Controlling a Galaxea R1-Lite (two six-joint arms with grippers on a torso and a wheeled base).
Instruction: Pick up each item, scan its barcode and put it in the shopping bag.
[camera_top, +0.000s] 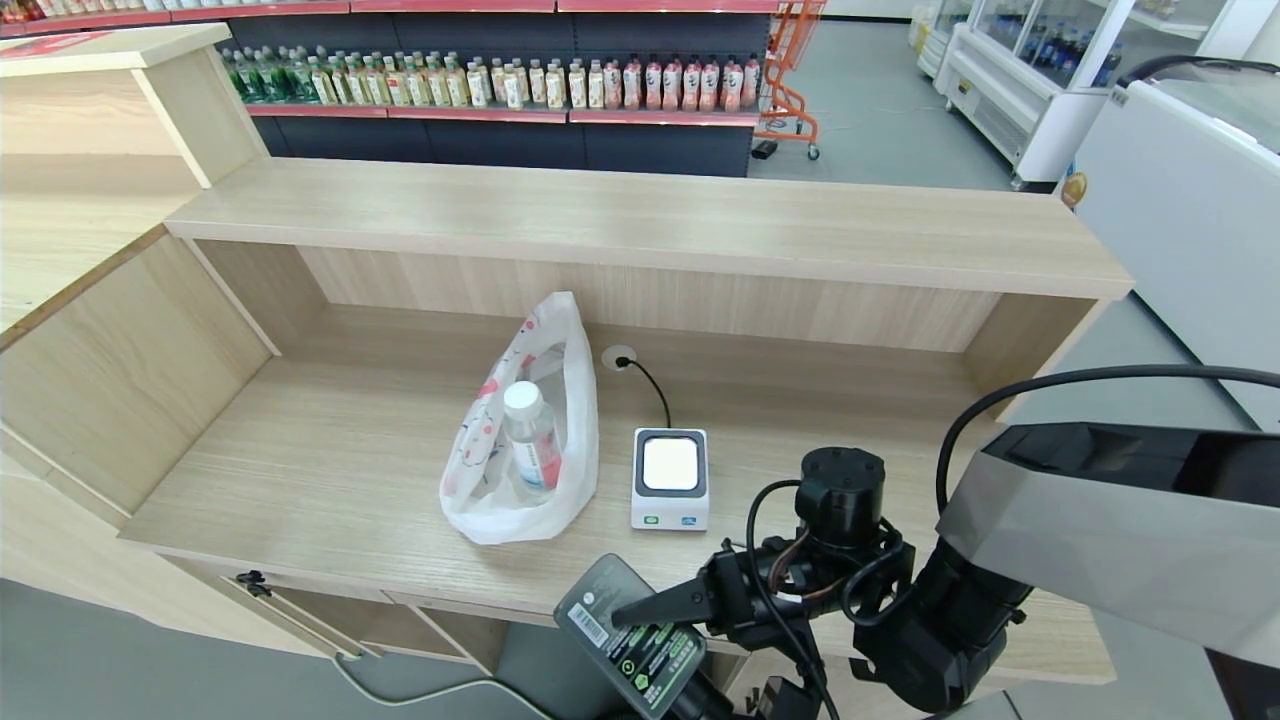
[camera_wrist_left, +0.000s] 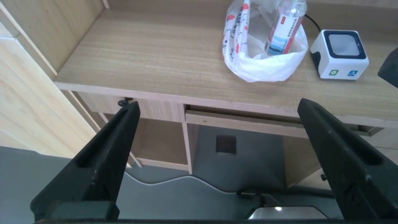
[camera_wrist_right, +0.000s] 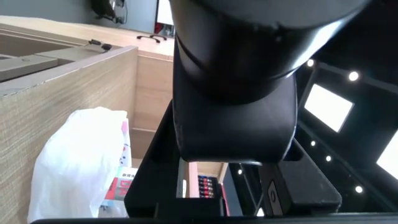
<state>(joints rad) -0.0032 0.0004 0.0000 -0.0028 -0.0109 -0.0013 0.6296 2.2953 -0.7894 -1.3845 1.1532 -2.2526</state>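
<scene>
The shopping bag (camera_top: 470, 480) stands open at the middle of the head view, on the wooden desk (camera_top: 330, 470). It is white plastic with red markings. A clear bottle (camera_top: 530, 440) with a white cap stands upright inside it, leaning slightly against the bag's wall.

Just right of the bag, close to it, sits the small white scanner (camera_top: 670, 478) with its pale window facing up. A black cable (camera_top: 655, 385) runs from its back to a round hole in the desk surface.

At the lower middle of the frame, in front of the desk's near edge, the right claw (camera_top: 650, 610) is clenched on a dark bottle with a black cap (camera_top: 625, 650). One dark finger lies across the bottle's upper face. The bottle is tilted, and its white barcode label (camera_top: 595, 625) and a green label both face upward. It is held off the desk, below and slightly left of the scanner, and well apart from the bag.

In the left wrist view the left claw (camera_wrist_left: 219, 107) is released, its two dark fingers (camera_wrist_left: 112, 155) spread wide with nothing between them. It hangs in front of the desk edge, with the bag, bottle and scanner farther off on the desk.

Along the top of the head view a store shelf (camera_top: 500, 85) carries a row of bottles. White freezers (camera_top: 1180, 170) stand at the upper right.
</scene>
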